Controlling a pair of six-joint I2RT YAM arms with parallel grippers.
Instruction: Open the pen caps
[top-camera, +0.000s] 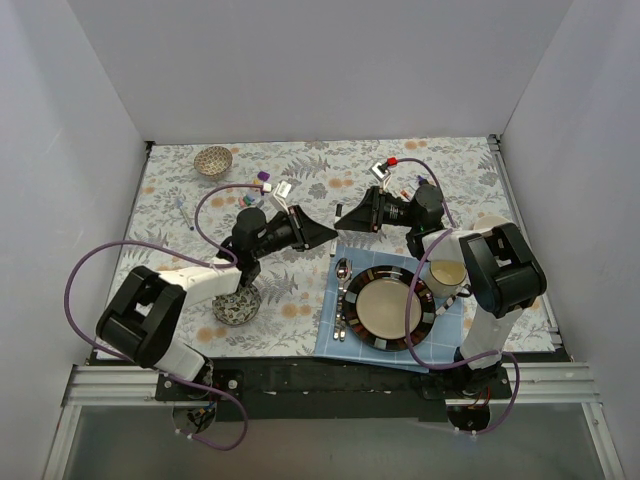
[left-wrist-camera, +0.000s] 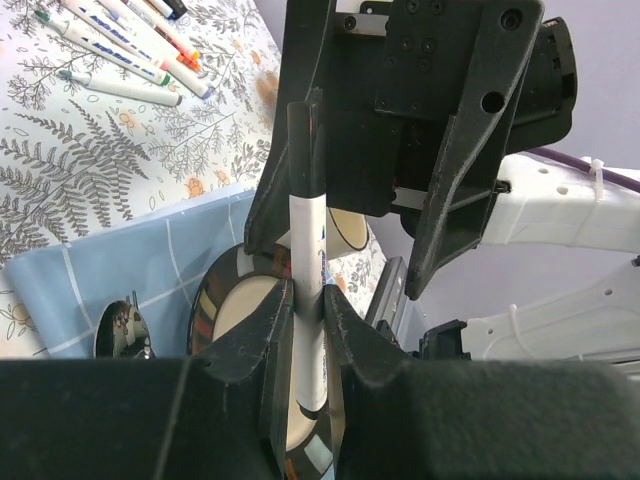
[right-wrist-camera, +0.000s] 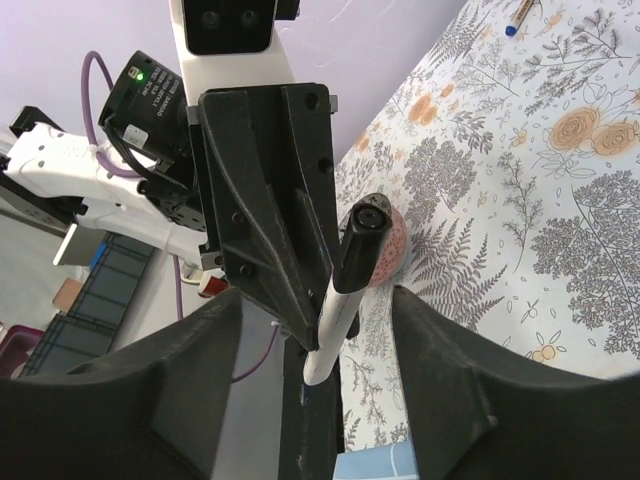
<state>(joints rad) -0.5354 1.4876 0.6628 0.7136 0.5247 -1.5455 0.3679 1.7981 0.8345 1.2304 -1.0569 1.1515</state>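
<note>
Pen (left-wrist-camera: 307, 250) held above the table near the middle of the top view, between the two arms: a thin white barrel with small print on it, and a long black cap (left-wrist-camera: 303, 140) on the end that points away from the left wrist camera. In the right wrist view the cap (right-wrist-camera: 362, 235) is seen nearly end-on, matte black with a round recessed tip, and the white barrel runs down from it toward the lower centre of the frame.

The left gripper (left-wrist-camera: 305, 310) is clamped tight on the white barrel, one finger on each side with no gap, at the lower centre of its own view. The right gripper (right-wrist-camera: 318, 300) faces it from the other side. Its jaws stand wide apart on either side of the cap, with clear space between each finger and the black plastic, so it has hold of nothing.

More markers (left-wrist-camera: 120, 45) lie side by side on the floral tablecloth (left-wrist-camera: 90, 170) at the upper left of the left wrist view, white-barrelled with green, orange and blue ends. One pen with a blue end (right-wrist-camera: 520, 12) lies alone at the upper right of the right wrist view.

Below the grippers in the top view sits a dark-rimmed plate (top-camera: 368, 280) on a blue cloth (top-camera: 333, 345), with a spoon (top-camera: 343, 268) at its left.
</note>
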